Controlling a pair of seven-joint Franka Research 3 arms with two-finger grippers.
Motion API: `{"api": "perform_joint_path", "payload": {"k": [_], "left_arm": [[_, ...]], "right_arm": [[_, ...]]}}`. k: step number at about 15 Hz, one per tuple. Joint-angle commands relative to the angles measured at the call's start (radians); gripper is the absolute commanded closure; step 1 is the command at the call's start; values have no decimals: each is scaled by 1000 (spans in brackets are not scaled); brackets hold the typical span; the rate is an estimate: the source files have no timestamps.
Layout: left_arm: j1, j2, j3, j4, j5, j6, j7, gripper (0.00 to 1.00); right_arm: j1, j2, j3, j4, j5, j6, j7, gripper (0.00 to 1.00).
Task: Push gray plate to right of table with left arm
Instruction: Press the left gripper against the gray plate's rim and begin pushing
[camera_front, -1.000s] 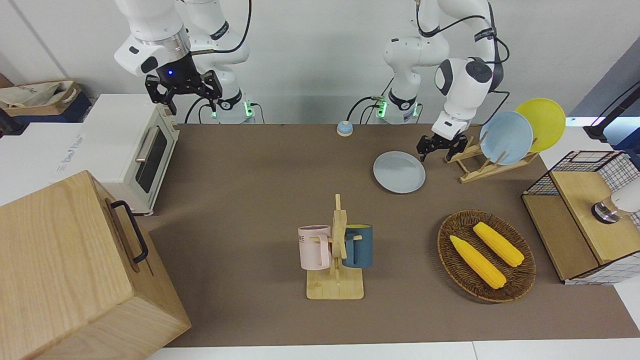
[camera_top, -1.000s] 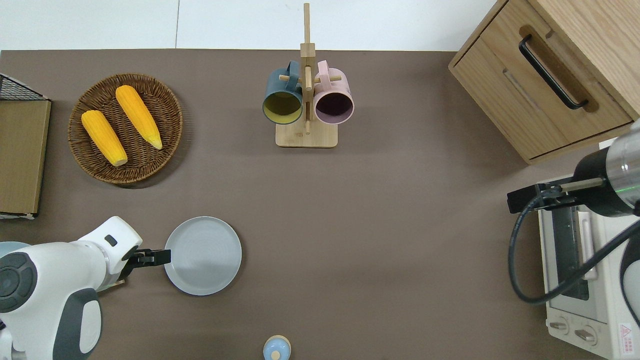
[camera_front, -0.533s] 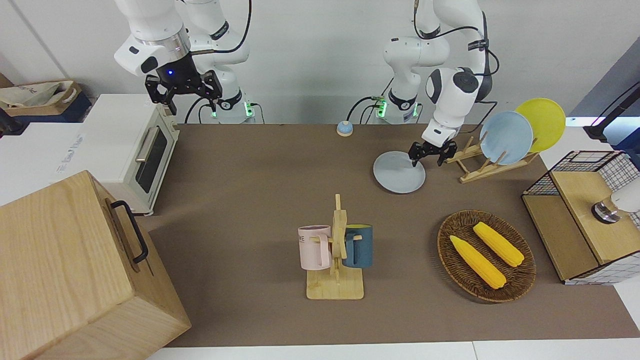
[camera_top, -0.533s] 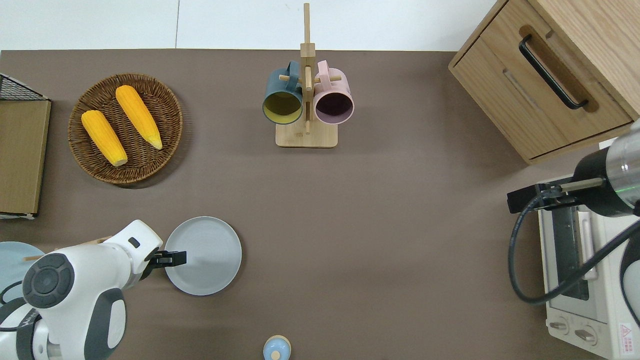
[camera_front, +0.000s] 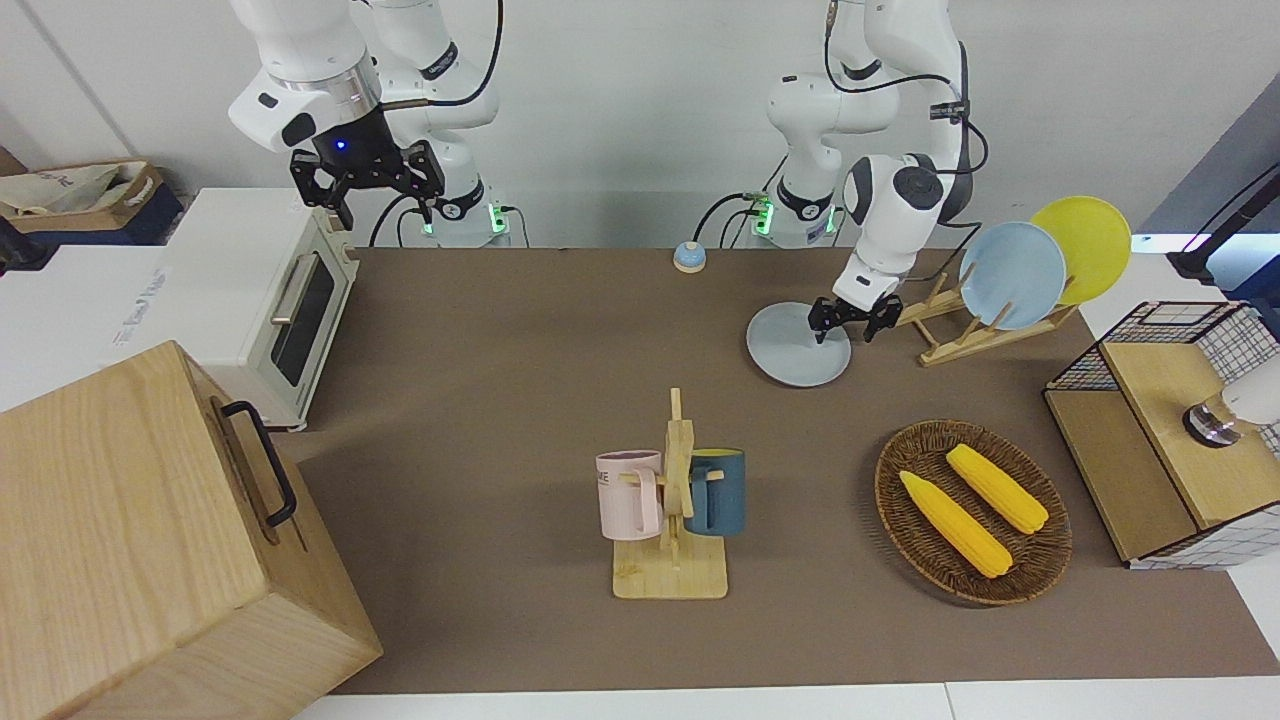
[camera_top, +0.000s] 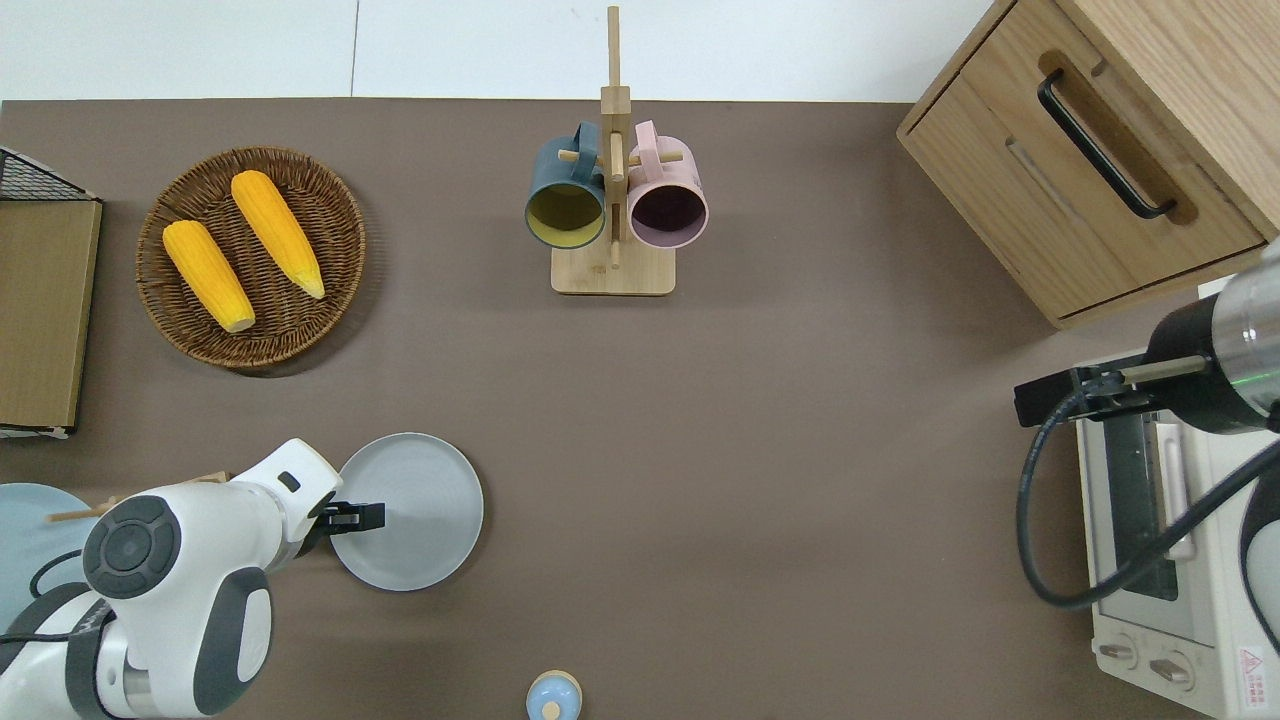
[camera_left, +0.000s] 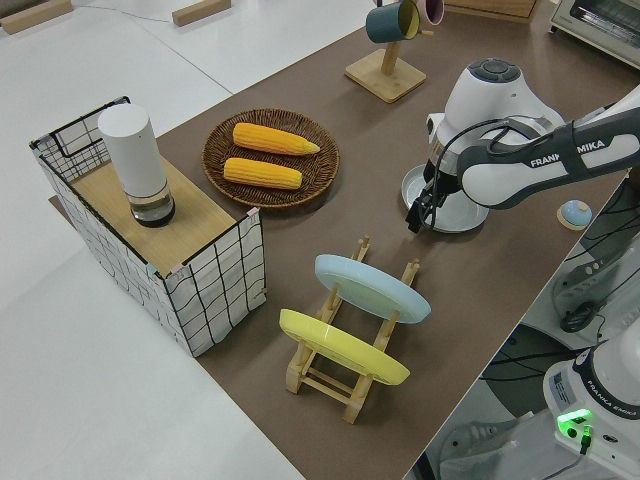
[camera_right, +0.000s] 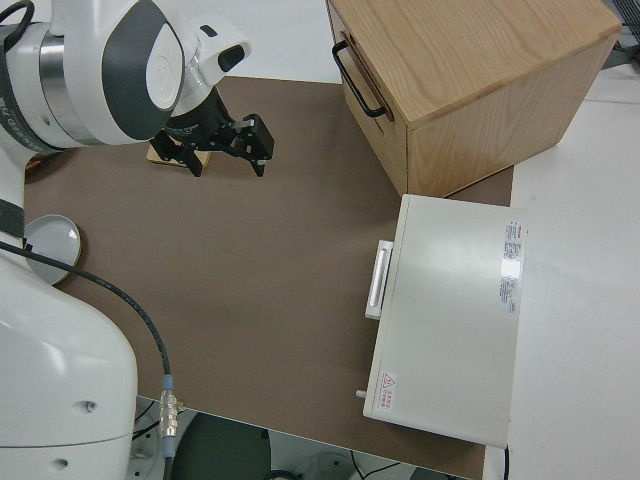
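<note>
The gray plate (camera_front: 790, 350) lies flat on the brown table (camera_front: 500, 350), next to the plate rack and nearer the left arm's end; it also shows in the overhead view (camera_top: 425, 510) and the left side view (camera_left: 462, 214). My left gripper (camera_front: 845, 327) (camera_top: 362, 516) (camera_left: 418, 215) points down, open, low over the plate's edge that faces the rack. One finger is over the plate and one is just outside the rim. My right arm is parked, its gripper (camera_front: 368, 190) (camera_right: 226, 152) open and empty.
A wooden rack (camera_front: 950, 325) holds a sky-blue plate (camera_front: 1012, 275) and a yellow plate (camera_front: 1090, 245). A wicker basket (camera_front: 905, 510) holds two corn cobs. A mug tree (camera_front: 675, 500), a small blue bell (camera_front: 688, 257), a toaster oven (camera_front: 270, 300) and a wooden cabinet (camera_front: 150, 540) also stand on the table.
My left gripper has moved from beside the rack toward the gray plate and dropped lower, onto its rim. The plate has not moved. The right arm is still.
</note>
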Motion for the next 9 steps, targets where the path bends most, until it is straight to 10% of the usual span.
{"api": "perform_joint_path", "payload": {"k": [1,5,9], "left_arm": [[-9,6,7,-15,-11,36,1,321],[-6,6,7,-15,-11,36,2,887],[-1,9,7,-15,-11,35,5,1000]], "right_arm": [[-11,-8,6,-1,8,-12,-3,17],[-11,-8,6,1,8,-12,-3,17],[-11,-8,4,1,8,-12,-3,17]]}}
